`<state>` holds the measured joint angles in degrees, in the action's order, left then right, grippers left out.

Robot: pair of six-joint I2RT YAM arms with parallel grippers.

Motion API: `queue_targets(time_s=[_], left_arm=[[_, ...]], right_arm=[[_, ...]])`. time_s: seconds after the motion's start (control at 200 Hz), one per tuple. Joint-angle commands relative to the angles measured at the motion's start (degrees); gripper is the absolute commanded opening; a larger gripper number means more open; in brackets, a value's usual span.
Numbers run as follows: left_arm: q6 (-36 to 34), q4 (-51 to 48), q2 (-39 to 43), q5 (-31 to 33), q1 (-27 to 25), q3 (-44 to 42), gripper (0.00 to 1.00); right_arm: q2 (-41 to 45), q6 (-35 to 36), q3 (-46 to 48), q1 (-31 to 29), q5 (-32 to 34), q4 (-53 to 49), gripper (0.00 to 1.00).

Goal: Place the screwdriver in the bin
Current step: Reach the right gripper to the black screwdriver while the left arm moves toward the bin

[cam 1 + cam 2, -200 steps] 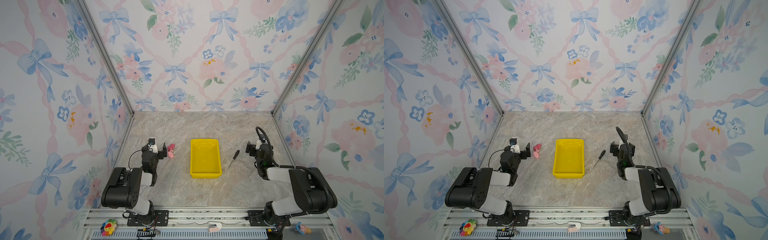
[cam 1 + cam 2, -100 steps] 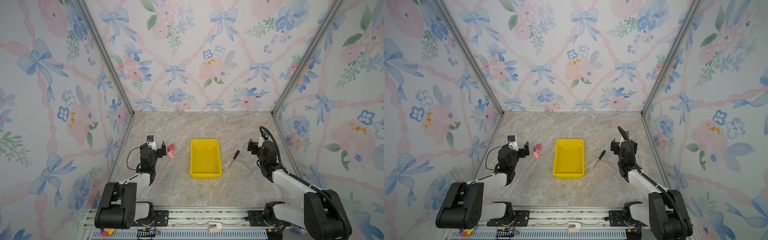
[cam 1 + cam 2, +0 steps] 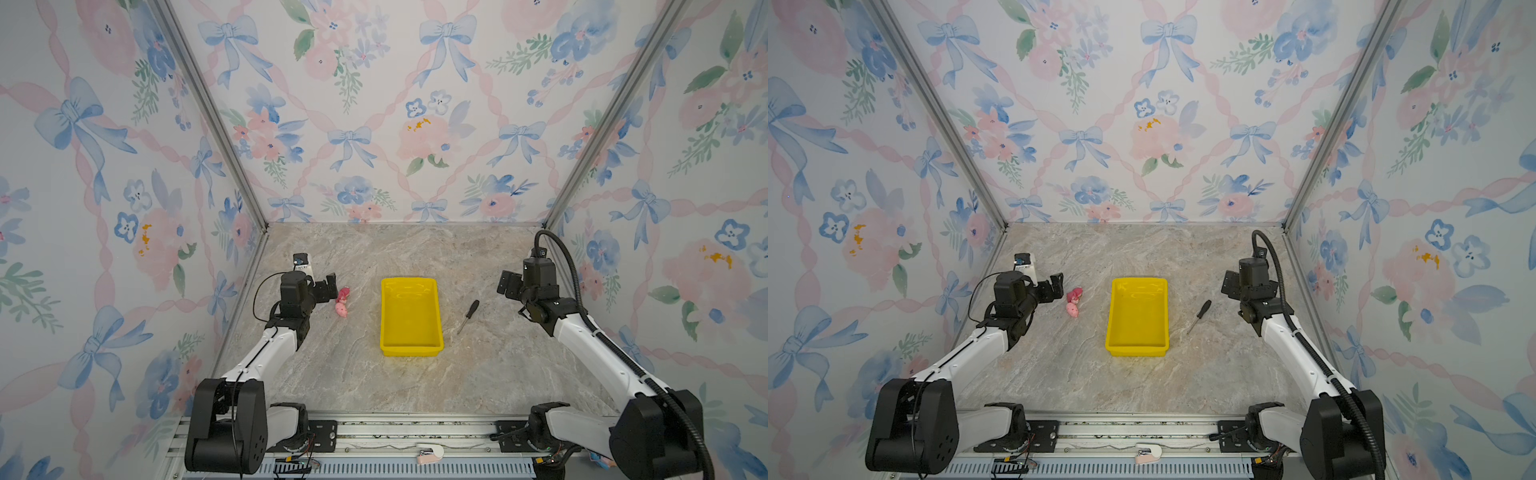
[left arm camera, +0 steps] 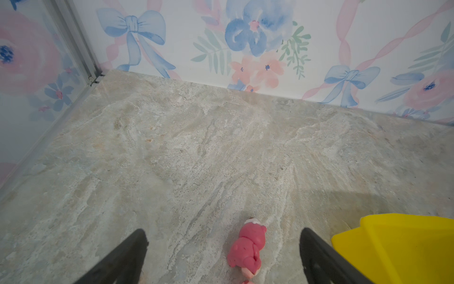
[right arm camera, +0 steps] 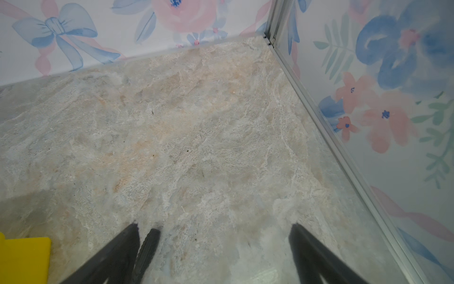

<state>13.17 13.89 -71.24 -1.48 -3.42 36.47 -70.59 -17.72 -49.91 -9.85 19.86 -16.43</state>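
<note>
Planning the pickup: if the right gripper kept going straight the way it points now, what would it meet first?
Probably bare tabletop, then the back wall. The right gripper points past the screwdriver, which lies beside one of its open jaws. Depth is unclear.

Glossy yellow plastic bin [image 3: 410,318]; matt stone-look table [image 3: 374,386].

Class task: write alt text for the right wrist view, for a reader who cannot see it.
Open right gripper hangs above a marbled table, its two dark jaws apart with nothing between them. The screwdriver handle lies just beside one jaw, a corner of the yellow bin shows at the edge, and floral walls meet behind.
</note>
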Motion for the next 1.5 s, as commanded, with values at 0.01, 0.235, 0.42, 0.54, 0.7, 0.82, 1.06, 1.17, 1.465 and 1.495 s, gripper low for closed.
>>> queue_targets(time_s=[0.01,0.235,0.42,0.54,0.7,0.82,1.06,1.17,1.465,1.495], left_arm=[[0.12,-11.93,-3.01,-6.47,-1.76,4.88,0.98],[3.70,-14.68,-3.04,-5.34,-8.92,8.47,0.98],[5.52,-15.26,-3.47,-9.07,-12.53,8.54,0.98],[4.22,-16.25,-3.49,-9.51,-15.04,8.87,0.97],[3.56,-16.28,-2.54,-10.03,-18.03,8.90,0.98],[3.59,-16.44,-2.02,-9.46,-20.32,8.79,0.98],[4.23,-16.44,-1.55,-8.68,-22.46,7.87,0.98],[4.06,-16.44,-1.42,-8.63,-22.68,7.82,0.98],[4.45,-16.45,-0.22,-8.35,-22.95,7.08,0.98],[4.50,-16.44,-0.15,-8.26,-22.95,6.97,0.97]], right_arm=[[-2.92,-6.16,-2.68,-2.36,0.65,-10.71,0.97],[-11.65,-16.85,-9.21,-5.29,2.12,-20.41,0.97],[-17.22,-22.54,-11.20,-8.49,0.06,-20.94,0.97],[-20.68,-23.79,-12.79,-9.91,-2.18,-20.56,0.97],[-23.79,-25.13,-13.19,-9.96,-5.55,-18.59,0.97],[-26.50,-25.30,-13.93,-10.31,-6.84,-17.69,0.98],[-29.63,-25.22,-14.51,-10.35,-8.22,-15.29,0.78],[-30.86,-25.10,-14.41,-10.35,-8.18,-14.54,0.71],[-34.01,-24.26,-15.37,-10.34,-9.23,-12.15,0.55],[-34.34,-24.10,-15.51,-10.28,-9.30,-12.14,0.53]])
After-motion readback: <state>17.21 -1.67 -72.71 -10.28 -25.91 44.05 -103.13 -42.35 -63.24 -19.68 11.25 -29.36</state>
